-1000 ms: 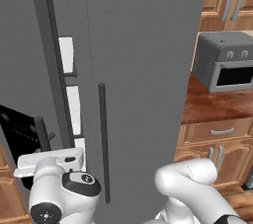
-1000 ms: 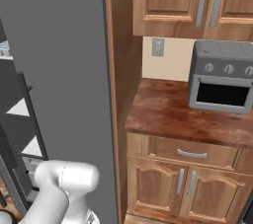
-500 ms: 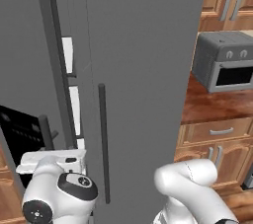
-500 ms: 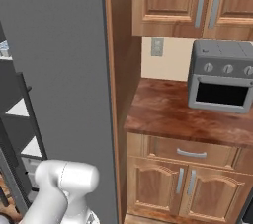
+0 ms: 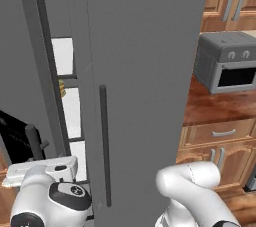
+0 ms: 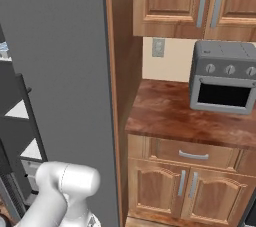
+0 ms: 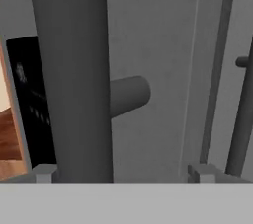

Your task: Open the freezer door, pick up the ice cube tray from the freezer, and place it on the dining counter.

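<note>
A: End effector spread wide, gripping nothing. 2 small fingertips low in the hand view, 1 on each side of the dark bar handle.

B: So handle dead ahead, sitting between the open jaws, not clamped?

A: Right. Long axis of the bar running straight up the hand view, crosswise to the finger gap. Short round standoff joining the bar to the freezer door just behind it. Black dispenser panel off to the left of the bar.

B: And from the base?

A: Left base view: freezer door swung partly out at the left, with the same handle and black panel low beside the white hand. Plain grey door shut, its own vertical handle untouched.

B: Freezer itself?

A: Only a narrow gap open onto the freezer: white shelves, plus a small golden item on 1 of them. Possibly a corner of the ice cube tray at the far left edge of the right base view, pale blue on white, too little to be sure.

B: Toaster oven?

A: Grey toaster oven on the wood tabletop to the right, well apart from the work.

B: Judgement?

A: Door only partly open; gap likely too slim for reaching in. Wider swing probably needed.
</note>
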Controlling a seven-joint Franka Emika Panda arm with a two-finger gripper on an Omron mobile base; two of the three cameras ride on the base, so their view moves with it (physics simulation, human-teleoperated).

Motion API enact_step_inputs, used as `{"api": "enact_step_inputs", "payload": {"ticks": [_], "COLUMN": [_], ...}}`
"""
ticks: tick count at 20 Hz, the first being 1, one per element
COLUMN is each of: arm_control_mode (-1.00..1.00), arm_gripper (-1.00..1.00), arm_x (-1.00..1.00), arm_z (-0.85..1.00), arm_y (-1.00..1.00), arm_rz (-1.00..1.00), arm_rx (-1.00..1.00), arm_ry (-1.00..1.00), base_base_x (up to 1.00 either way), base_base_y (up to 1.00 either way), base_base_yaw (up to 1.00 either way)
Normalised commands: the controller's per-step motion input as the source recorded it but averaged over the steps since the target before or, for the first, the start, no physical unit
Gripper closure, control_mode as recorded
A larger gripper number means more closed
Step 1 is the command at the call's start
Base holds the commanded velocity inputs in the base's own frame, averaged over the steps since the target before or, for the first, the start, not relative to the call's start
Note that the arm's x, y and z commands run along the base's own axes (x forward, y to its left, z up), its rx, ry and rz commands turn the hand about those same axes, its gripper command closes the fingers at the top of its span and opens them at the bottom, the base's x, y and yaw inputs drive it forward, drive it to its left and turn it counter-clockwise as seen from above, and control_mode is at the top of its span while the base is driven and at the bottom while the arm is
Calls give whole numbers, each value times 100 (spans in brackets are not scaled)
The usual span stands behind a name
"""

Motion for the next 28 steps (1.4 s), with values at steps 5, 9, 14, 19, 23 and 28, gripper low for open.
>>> {"api": "enact_step_inputs", "payload": {"ticks": [5,9,14,19,23,28], "arm_control_mode": [-100,-100,-100,-100,-100,-100], "arm_gripper": [-100,-100,-100,-100,-100,-100], "arm_x": [0,11,0,12,30,-4], "arm_z": [0,-7,-7,-11,-13,-2], "arm_y": [44,54,35,26,24,-1], "arm_rz": [28,20,10,7,19,13], "arm_rx": [0,0,0,0,0,0], "arm_ry": [-2,0,0,0,0,0], "base_base_x": [0,0,0,0,0,0], "base_base_y": [0,0,0,0,0,0], "base_base_yaw": [0,0,0,0,0,0]}}
